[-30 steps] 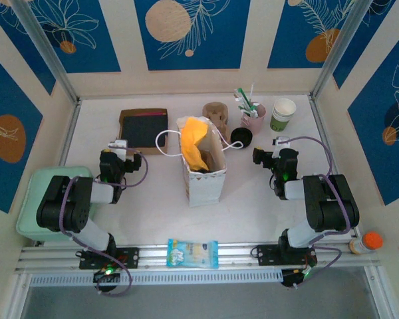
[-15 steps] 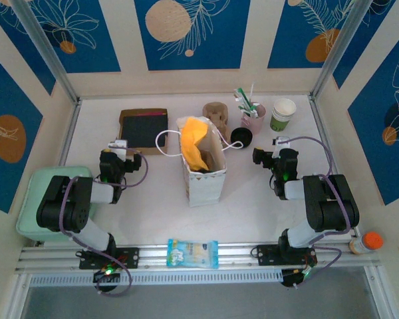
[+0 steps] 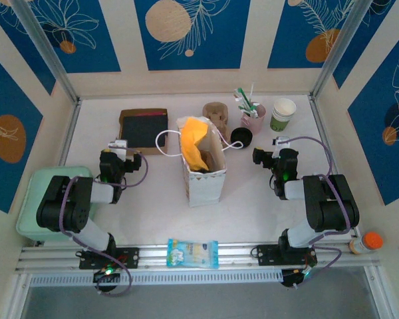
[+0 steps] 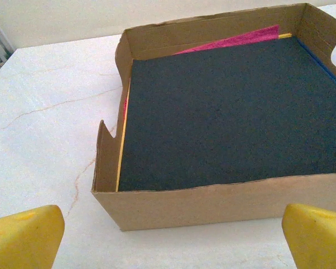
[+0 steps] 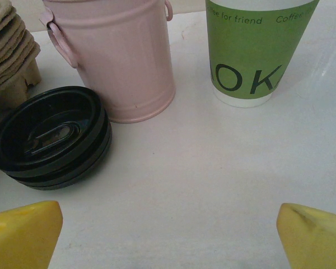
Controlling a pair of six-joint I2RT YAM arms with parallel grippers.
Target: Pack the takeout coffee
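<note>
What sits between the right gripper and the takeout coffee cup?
Bare table runs from the right gripper to the takeout coffee in the right wrist view.

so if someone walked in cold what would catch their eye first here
Most likely the white paper bag standing in the middle of the table, with something bright yellow poking out of its top. After that, the green-banded takeout coffee at the far right, next to a pink cup of utensils and a black lid, and the cardboard tray of dark sheets at the far left.
</note>
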